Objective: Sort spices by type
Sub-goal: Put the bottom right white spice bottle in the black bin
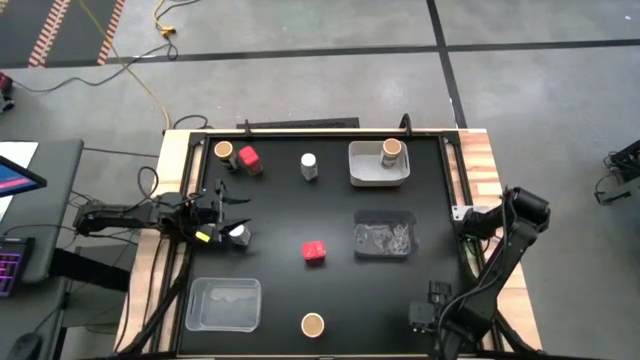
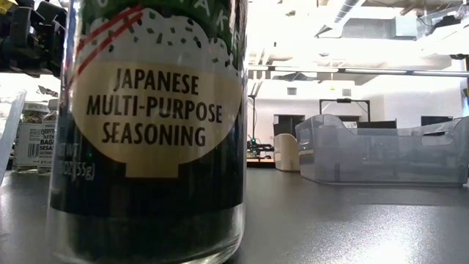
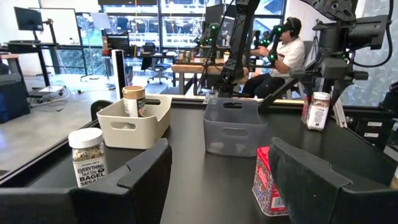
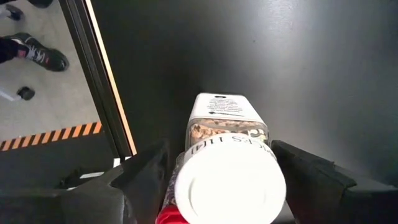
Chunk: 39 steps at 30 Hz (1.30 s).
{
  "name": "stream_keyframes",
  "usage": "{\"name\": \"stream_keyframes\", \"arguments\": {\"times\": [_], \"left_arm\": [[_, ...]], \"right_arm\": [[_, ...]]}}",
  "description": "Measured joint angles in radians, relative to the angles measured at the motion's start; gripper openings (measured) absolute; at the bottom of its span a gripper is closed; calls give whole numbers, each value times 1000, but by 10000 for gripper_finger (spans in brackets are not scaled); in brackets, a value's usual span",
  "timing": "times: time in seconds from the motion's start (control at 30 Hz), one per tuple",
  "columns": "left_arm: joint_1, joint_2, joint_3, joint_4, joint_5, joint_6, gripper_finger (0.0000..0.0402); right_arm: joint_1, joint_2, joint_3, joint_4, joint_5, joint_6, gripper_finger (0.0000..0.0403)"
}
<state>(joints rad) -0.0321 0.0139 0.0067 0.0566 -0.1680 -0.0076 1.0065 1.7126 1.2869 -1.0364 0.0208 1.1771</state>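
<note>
Overhead, the left gripper (image 1: 238,220) hovers at the left edge of the table (image 1: 280,200), aimed across it; a red box (image 1: 313,252) stands ahead of it, likely nearer this arm than the right gripper (image 1: 425,318), which sits low at the right corner; at table height, a seasoning jar (image 2: 146,125) crowds the frame; the left wrist camera shows its jaws apart and empty, the red box upright just off one fingertip; the right wrist camera reveals a white-lidded jar (image 4: 227,168) beneath that gripper, lid toward the lens; whether it is clamped cannot be told
</note>
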Motion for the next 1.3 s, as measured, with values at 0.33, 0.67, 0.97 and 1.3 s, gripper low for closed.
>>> {"name": "stream_keyframes", "arguments": {"times": [0.33, 0.67, 0.97, 1.3], "left_arm": [[0, 0, 0, 0, 0, 0, 256], [0, 0, 0, 0, 0, 0, 256], [0, 0, 0, 0, 0, 0, 256], [0, 0, 0, 0, 0, 0, 256]], "right_arm": [[-1, 2, -85, 104, -24, 49, 305], [-8, 1, -85, 95, -18, 21, 302], [-8, 1, -85, 95, -19, 19, 234], [-29, -94, -85, -26, -23, 20, 220]]}}
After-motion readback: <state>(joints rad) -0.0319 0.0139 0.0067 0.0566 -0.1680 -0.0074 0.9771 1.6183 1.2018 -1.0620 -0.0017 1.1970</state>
